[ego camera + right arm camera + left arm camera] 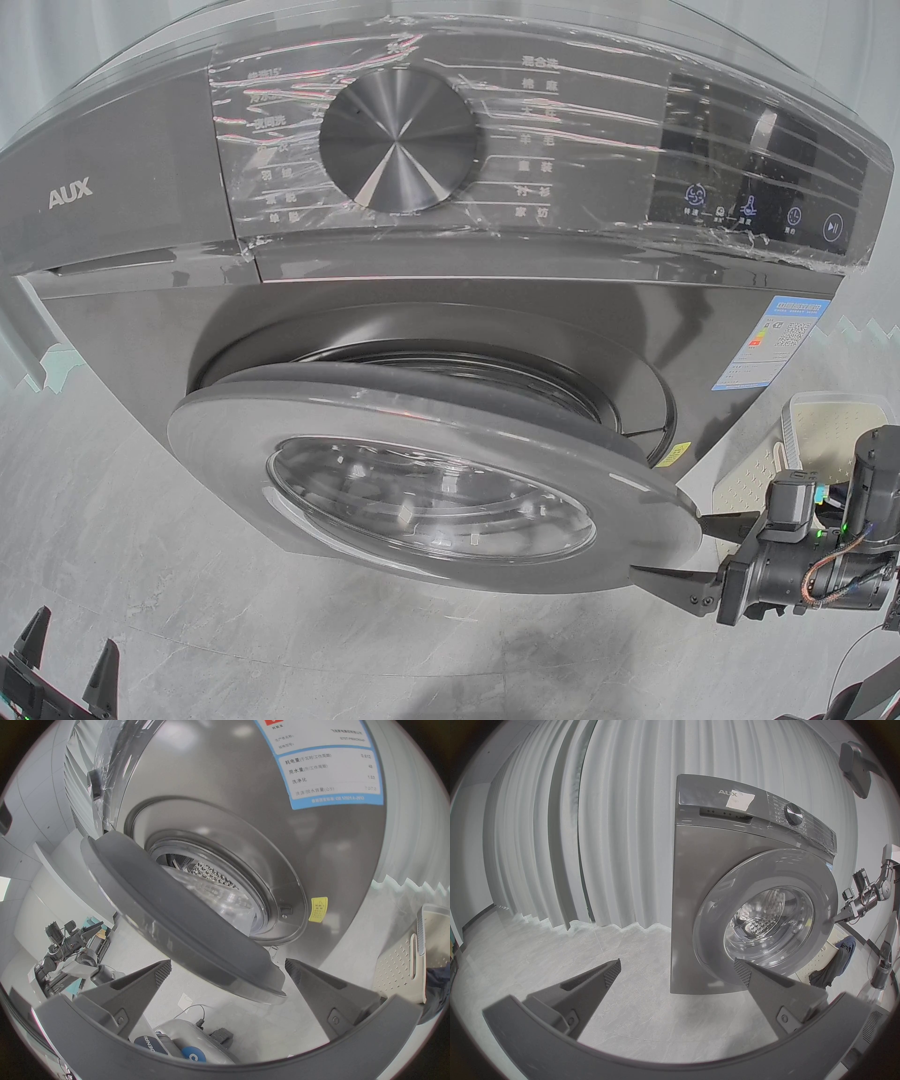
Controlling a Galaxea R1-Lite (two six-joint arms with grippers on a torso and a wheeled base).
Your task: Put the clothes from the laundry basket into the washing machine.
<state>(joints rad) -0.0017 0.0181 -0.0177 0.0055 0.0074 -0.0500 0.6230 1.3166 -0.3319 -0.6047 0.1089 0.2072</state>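
Two claws, one washer, one basket, and one dark garment that I can make out.

Right claw (667, 546) is spread wide and holds nothing. Its two fingers (741, 527) lie either side of the right edge of the door (234, 441), so the rim sits in the gap between them. The lower finger's tip is right at the rim, but I cannot tell if it is pressing on it. The right arm comes in low from the right, tilted well downward, with the claw pointing left at the door.

Left claw (73, 647) is also spread and empty. It is low at the near left, well apart from the washer (450, 309), and its fingers point towards the machine across bare floor (141, 544).

The washer stands on the floor with its single round door partly open. The door is hinged on the left, and its right edge has swung out towards the near side. Through the gap on the right, a slice of the perforated drum (206, 874) shows.

The white, perforated basket (825, 422) sits on the floor just right of the washer, beyond the right arm. The dark garment (839, 959) hangs at the basket. It is outside the machine, and neither claw touches it.
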